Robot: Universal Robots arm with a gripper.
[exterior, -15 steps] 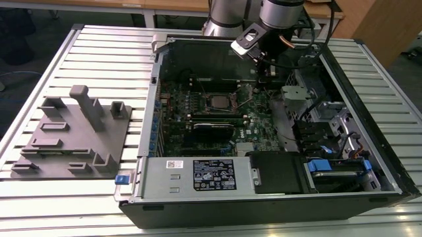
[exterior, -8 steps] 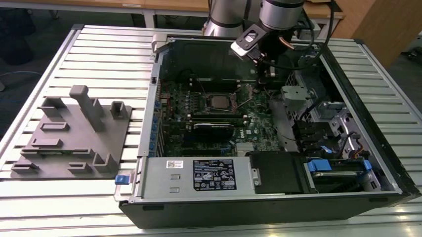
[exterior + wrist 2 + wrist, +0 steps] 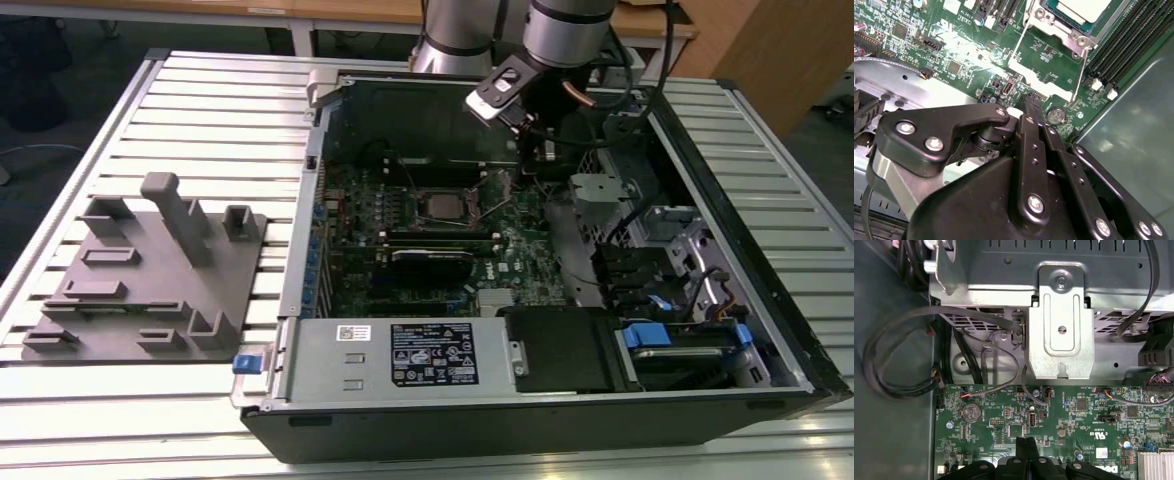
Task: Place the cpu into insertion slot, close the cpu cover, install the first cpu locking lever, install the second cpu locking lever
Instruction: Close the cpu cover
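Note:
The cpu (image 3: 441,205) (image 3: 1086,7) lies flat in the insertion slot (image 3: 1046,22), its pale metal top facing up. The cpu cover (image 3: 1040,77), a thin silver windowed frame, is tipped up from the slot toward my gripper. Green board shows through its window. My gripper (image 3: 530,170) (image 3: 1033,107) (image 3: 1026,442) hangs over the motherboard (image 3: 1004,415) on the exterior view's right of the slot. Its two black fingers are pressed together, shut on nothing. In the second wrist view the fingertips (image 3: 1029,107) sit just short of the cover's free edge.
The open computer case (image 3: 747,230) walls in the board. A steel bracket (image 3: 1061,335) and black cables (image 3: 904,360) lie beyond the gripper. Long memory slots (image 3: 1124,45) run beside the socket. A grey fixture block (image 3: 147,280) stands on the slatted table at the exterior view's left.

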